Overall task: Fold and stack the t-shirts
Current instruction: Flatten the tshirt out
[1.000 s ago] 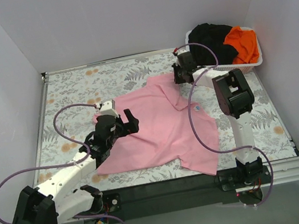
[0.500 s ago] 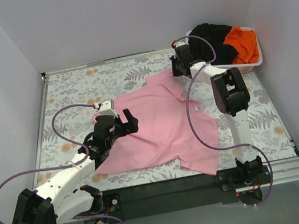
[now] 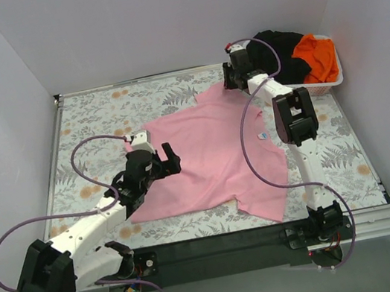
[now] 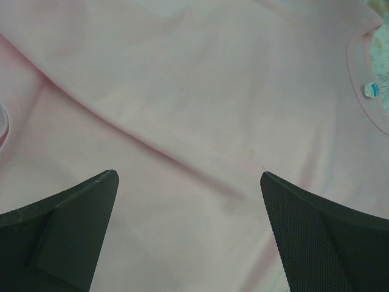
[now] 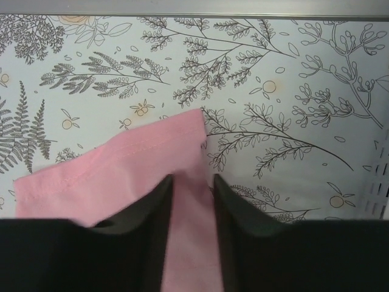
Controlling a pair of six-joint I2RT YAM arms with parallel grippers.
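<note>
The pink t-shirt (image 3: 213, 162) is lying across the worktop (image 3: 99, 117), long axis left–right, neck pointing right — bare room far left. The right gripper (image 5: 191, 182) is letting go of its far sleeve, fingers opening; the left gripper (image 4: 187, 176) is hovering over it, fingers apart.

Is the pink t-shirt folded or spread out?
Spread out: the pink t-shirt lies open and flat, collar showing; the right gripper is letting go of one hemmed edge.
</note>
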